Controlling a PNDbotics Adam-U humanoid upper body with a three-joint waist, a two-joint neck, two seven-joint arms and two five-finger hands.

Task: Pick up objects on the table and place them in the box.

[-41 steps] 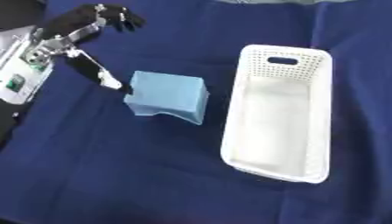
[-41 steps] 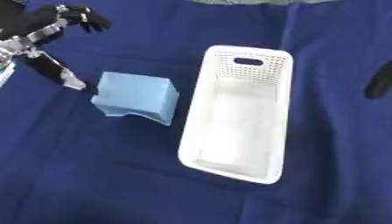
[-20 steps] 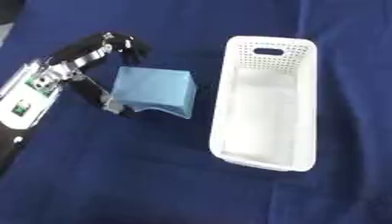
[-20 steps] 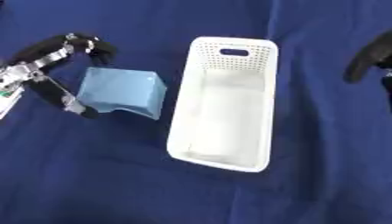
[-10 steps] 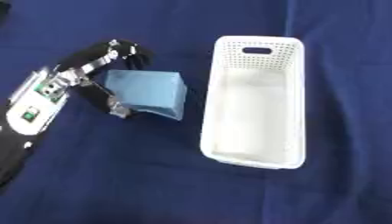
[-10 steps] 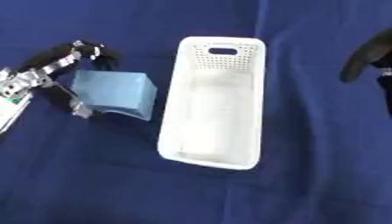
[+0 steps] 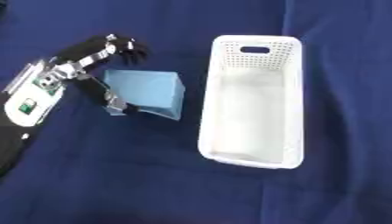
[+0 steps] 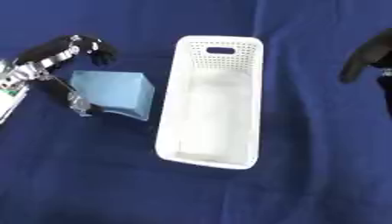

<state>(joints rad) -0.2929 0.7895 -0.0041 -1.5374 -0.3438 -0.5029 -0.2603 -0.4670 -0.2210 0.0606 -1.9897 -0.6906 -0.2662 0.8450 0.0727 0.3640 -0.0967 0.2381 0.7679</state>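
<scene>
A light blue block (image 7: 147, 91) lies on the blue cloth, left of the white basket (image 7: 289, 105), which has nothing in it. My left hand (image 7: 67, 71) is open at the block's left side. Its fingers (image 7: 121, 44) spread over the cloth past the block's far edge, and its thumb (image 7: 113, 101) rests against the near left corner. In the right eye view my right hand (image 8: 366, 56) shows as a dark shape at the right edge, well away from the basket.
Dark blue cloth (image 7: 115, 175) covers the whole table. A fold in it runs up from the basket's far right corner (image 7: 295, 17). Bare cloth lies in front of the block and the basket.
My left hand has come down from the far left and now straddles the blue block, thumb at its near corner. The camera has shifted, so the whole picture moved. The block stays in place.
</scene>
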